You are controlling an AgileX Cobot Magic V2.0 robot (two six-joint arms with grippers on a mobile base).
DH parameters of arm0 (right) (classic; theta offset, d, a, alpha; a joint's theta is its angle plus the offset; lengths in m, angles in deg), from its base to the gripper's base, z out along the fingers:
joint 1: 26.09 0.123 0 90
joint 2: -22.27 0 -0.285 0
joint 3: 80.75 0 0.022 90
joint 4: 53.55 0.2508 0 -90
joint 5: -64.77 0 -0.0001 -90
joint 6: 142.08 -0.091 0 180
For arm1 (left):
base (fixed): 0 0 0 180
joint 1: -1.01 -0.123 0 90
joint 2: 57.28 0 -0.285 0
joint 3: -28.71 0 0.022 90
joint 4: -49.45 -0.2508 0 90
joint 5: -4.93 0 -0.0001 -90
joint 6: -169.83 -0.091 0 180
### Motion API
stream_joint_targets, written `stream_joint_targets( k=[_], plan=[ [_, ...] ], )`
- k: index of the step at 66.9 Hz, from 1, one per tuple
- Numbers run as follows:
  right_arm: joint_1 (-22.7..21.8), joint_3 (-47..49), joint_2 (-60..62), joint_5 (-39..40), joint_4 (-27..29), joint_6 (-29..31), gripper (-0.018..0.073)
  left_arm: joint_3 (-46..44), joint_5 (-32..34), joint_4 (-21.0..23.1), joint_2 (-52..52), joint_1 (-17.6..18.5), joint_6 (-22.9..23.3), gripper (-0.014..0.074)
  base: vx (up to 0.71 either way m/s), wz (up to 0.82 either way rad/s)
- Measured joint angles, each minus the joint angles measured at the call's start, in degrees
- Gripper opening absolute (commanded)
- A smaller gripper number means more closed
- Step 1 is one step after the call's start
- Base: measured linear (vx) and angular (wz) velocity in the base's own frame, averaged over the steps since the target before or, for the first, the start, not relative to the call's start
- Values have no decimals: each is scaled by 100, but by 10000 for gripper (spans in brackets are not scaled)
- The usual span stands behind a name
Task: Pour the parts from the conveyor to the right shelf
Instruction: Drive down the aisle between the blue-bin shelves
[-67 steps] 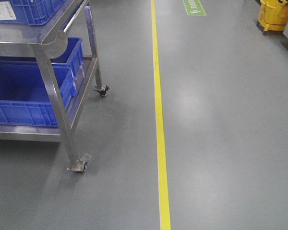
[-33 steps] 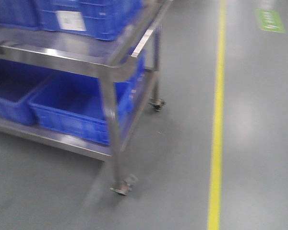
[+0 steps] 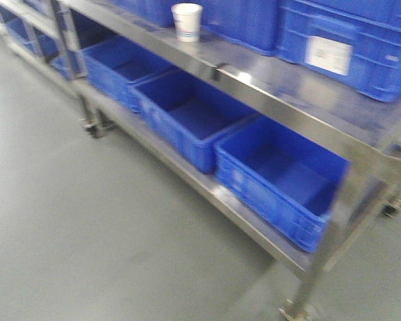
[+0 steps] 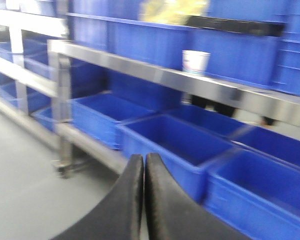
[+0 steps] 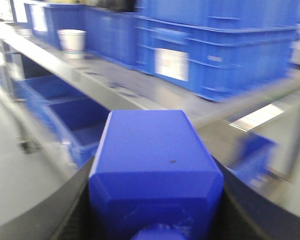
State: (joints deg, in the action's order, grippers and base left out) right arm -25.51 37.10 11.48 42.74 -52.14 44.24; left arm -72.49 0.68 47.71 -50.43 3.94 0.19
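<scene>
So the right gripper [image 5: 157,172] is clamped on the part [image 5: 152,145], with a dark finger [image 5: 77,200] pressed against each side of it. The part is a bright blue plastic block, all one colour, with smooth faces and chamfered corners. There's one tiny dark speck on its upper face. A little stud [image 5: 157,234] pokes off the end nearest the wrist, but it's too blurry to call its shape.

From the right wrist view the long axis looks to run along the fingers. The studded end faces back at the wrist and the plain end aims out at the shelf [image 3: 287,114], broad face up and roughly level.

I'm using the white cup [image 5: 71,40] as my marker. It stands upright on the shelf's upper steel deck. The part hangs out in front of that deck, to the cup's right and nearer the wrist, not touching the shelf.

Behind and to the right of the cup, a row of blue crates [image 5: 215,50] sits on the same deck, one with a white label [image 5: 171,64]. Below the cup, on the bottom deck, open blue bins [image 3: 187,110] sit side by side.

The left gripper [image 4: 144,161] has its fingers pressed together with nothing between them. It hangs below and left of the cup, out in front of the bottom deck.

Down and left of the cup, a caster [image 3: 92,127] rests on the grey floor [image 3: 87,221].
</scene>
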Motion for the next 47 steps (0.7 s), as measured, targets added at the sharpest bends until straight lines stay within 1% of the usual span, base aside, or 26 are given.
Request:
stream_joint_targets(
  k=[26,47],
  plan=[
    [0,0,0,0,0,0,-4,0,0,0,0,0,0,-6,19,87],
    [0,0,0,0,0,0,-4,0,0,0,0,0,0,-6,17,75]
  ],
)
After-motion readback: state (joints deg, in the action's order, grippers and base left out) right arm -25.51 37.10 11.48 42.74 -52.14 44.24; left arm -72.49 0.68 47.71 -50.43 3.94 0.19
